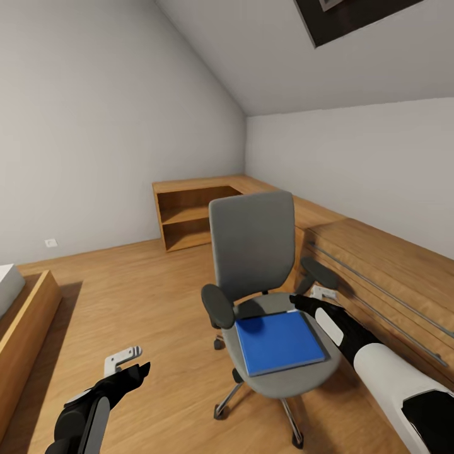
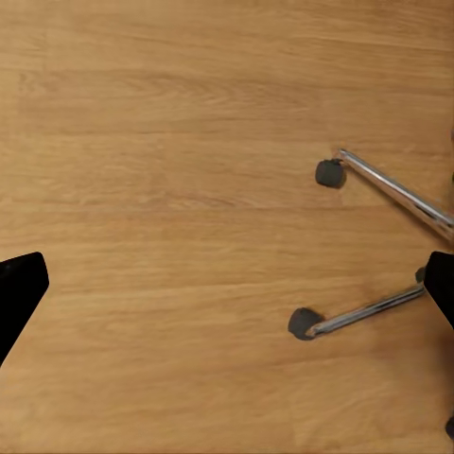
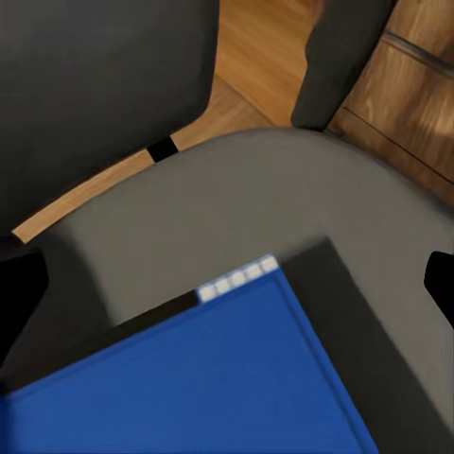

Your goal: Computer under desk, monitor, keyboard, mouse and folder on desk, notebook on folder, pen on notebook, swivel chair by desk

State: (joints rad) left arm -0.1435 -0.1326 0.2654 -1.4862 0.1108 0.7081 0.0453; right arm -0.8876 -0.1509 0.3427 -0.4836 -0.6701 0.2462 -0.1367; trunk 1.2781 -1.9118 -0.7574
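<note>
- Blue folder (image 1: 279,342) flat on seat of swivel chair (image 1: 252,243), occupying front-centre of cushion; one corner pointing back toward right armrest.
- Right hand (image 1: 296,299) hovering just over that rear corner, near the right armrest (fingers spread wide in right wrist view, nothing between them, so open and empty).
- In right wrist view, folder (image 3: 189,378) directly ahead and slightly below the fingertips; grey seat (image 3: 189,227) bare behind it.
- Left hand (image 1: 129,364) well apart from chair, low over wooden floor (image 1: 126,290); open too, holding nothing. Left wrist view: chrome legs & castors (image 2: 305,323) of chair base off to 1 side.
- Folder approx. square, no marked long axis; near edge overhanging nothing, lying fully on cushion.
- Judgement: right arm clearly nearer, so pickup prob. its job; needs descent onto rear corner/edge, thin flat item likely tricky to pinch.
- No table visible from here; wooden dresser (image 1: 391,277) to the right.
</note>
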